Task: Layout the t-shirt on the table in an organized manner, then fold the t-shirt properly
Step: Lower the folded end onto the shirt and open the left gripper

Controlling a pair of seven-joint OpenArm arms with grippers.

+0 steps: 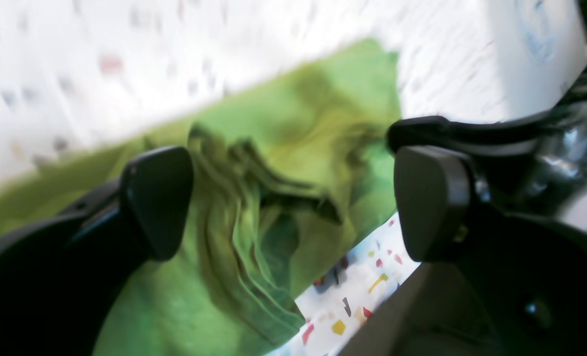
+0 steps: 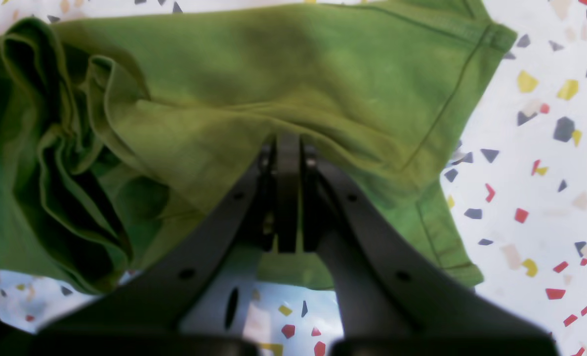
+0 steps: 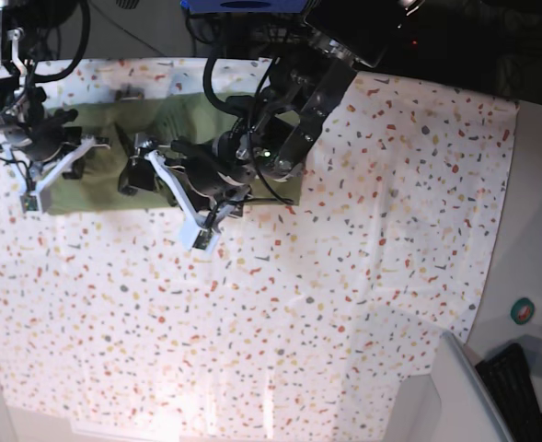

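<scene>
In the base view much of the t-shirt (image 3: pixel 114 175) is hidden behind both arms; only a green band shows at the far left of the table (image 3: pixel 363 276), lying lengthwise from left to right near the far edge. The collar and neck tag cannot be made out in any view. The left wrist picture is smeared by blur, so the cloth's folds there read only roughly.

At the far left, the right gripper (image 2: pixel 287 148) has its jaws pressed together, and the shirt fabric lies spread out beneath the tips. It appears to hold nothing, and the tips themselves show clear above the fabric. A hemmed sleeve edge lies to its right on the speckled cloth.

Further right, nearer the shirt's middle, the left gripper (image 1: pixel 293 198) stands wide, its two dark pads (image 1: pixel 157 202) well apart. Rumpled green pleats lie between and beneath them, touching neither pad as far as the blur allows. A strip of table shows at the lower right.
</scene>
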